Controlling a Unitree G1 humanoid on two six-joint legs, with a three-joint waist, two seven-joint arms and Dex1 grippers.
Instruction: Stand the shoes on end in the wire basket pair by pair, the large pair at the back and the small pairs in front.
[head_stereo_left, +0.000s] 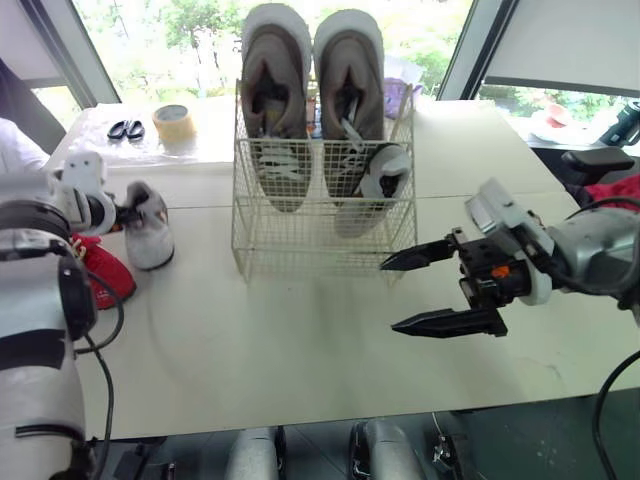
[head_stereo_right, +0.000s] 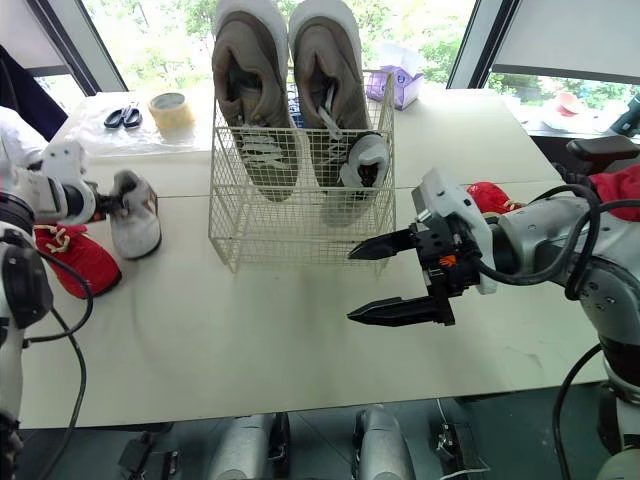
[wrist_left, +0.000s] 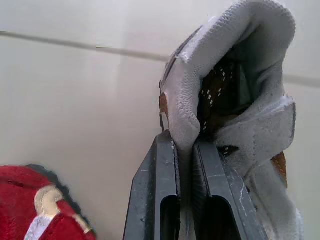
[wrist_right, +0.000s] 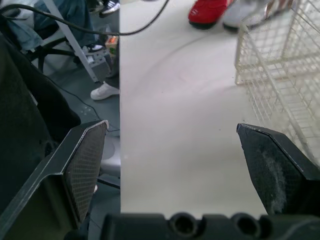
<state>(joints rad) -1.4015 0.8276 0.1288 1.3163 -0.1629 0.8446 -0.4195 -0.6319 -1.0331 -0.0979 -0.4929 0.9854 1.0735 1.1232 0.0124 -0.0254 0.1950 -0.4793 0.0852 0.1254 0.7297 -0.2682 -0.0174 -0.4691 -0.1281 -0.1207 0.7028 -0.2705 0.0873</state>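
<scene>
White table (head_stereo_left: 300, 350) by windows | wire basket (head_stereo_left: 300, 250) mid-table | large brown pair (head_stereo_left: 275, 80) on end at back: done | one small grey shoe (head_stereo_left: 372, 190) on end in front | grey mate (head_stereo_left: 150, 235) left of basket, collar pinched in left gripper (head_stereo_left: 125, 212): likely next in | red shoes (head_stereo_left: 105, 272) on table: not yet done | right gripper (head_stereo_left: 390, 295) spread wide, empty

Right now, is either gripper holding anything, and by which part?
The left gripper is shut on the small grey shoe, pinching the padded rim of its opening. The right gripper is open and holds nothing.
</scene>
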